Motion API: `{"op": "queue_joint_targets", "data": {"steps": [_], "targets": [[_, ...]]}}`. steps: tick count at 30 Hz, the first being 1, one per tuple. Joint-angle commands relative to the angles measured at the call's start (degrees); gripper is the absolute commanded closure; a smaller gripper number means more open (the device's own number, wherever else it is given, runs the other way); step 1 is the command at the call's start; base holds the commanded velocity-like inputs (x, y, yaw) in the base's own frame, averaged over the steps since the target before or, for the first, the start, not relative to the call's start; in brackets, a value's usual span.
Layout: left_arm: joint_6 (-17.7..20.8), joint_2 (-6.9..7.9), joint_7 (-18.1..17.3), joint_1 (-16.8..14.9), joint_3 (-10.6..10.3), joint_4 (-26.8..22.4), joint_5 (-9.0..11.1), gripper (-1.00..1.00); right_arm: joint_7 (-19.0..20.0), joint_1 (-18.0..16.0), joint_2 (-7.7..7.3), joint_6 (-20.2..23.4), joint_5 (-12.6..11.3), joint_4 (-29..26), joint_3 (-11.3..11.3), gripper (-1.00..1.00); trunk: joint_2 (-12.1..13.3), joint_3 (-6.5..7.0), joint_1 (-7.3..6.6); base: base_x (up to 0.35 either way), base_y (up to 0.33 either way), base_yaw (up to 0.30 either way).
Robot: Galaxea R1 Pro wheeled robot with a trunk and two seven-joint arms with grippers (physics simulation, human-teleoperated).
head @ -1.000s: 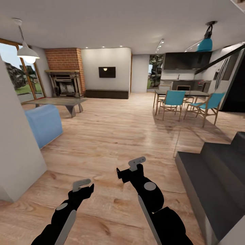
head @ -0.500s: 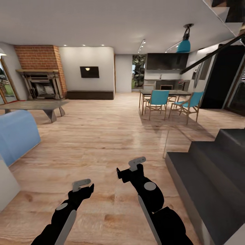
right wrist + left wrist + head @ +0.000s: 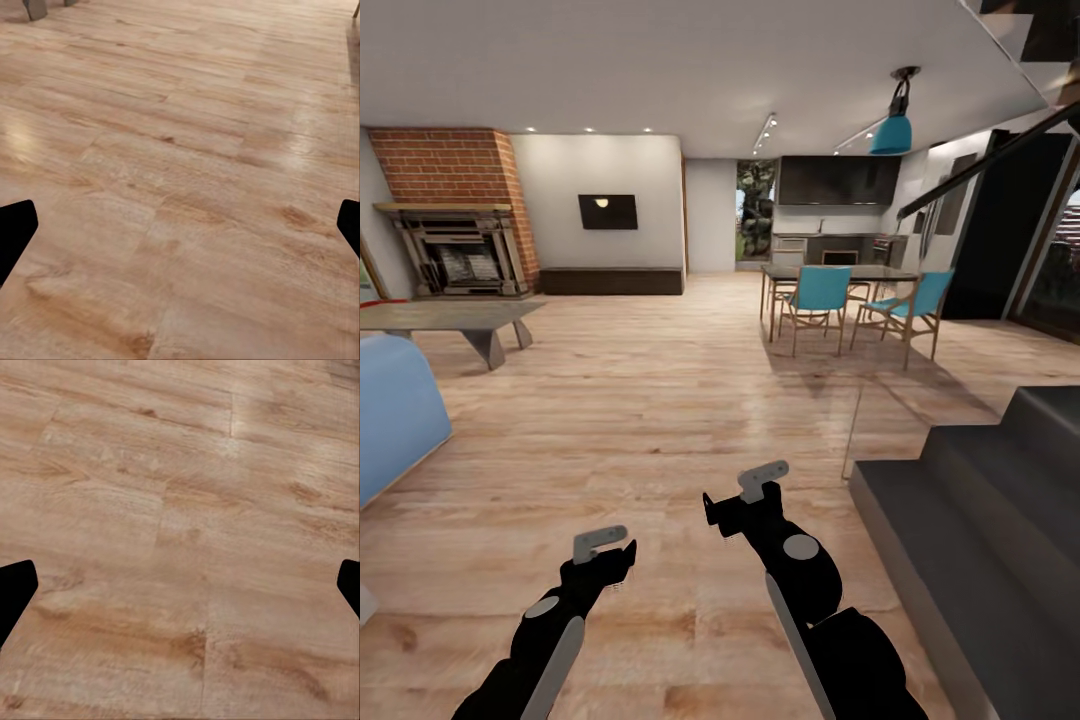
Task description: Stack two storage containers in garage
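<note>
I am in the living room, over its light wood plank floor (image 3: 660, 400). The two storage containers are out of view. A thin red sliver (image 3: 368, 299) shows at the left edge above the low coffee table (image 3: 450, 320); I cannot tell what it is. My left gripper (image 3: 610, 555) and right gripper (image 3: 738, 495) hang low in front of me, both open and empty. In the left wrist view the left gripper (image 3: 180, 592) shows dark fingertips far apart over bare planks. The right gripper (image 3: 180, 232) shows the same in the right wrist view.
A brick fireplace (image 3: 450, 210) stands far left, and a blue sofa (image 3: 390, 410) sits close on the left. A dining table with teal chairs (image 3: 820, 295) is ahead to the right. Dark stair steps (image 3: 980, 500) rise close on my right. Open floor lies ahead.
The whole view has swung to the right, so the camera moved. The white wall and the window have left the picture at the left. Both arms keep their pose.
</note>
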Motion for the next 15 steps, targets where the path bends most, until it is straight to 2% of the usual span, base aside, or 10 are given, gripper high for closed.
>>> {"op": "queue_joint_targets", "data": {"steps": [1,15], "targets": [[0.0,0.00,0.0,0.0,0.0,0.0,0.0,-1.00,0.0,0.0,0.00,0.0,0.0,0.0,0.0,-1.00,0.0,0.00,0.00,0.338,0.086,-0.001],[0.0,0.00,0.0,0.0,0.0,0.0,0.0,-1.00,0.0,0.0,0.00,0.0,0.0,0.0,0.0,-1.00,0.0,0.00,0.00,0.338,0.072,0.000]]}}
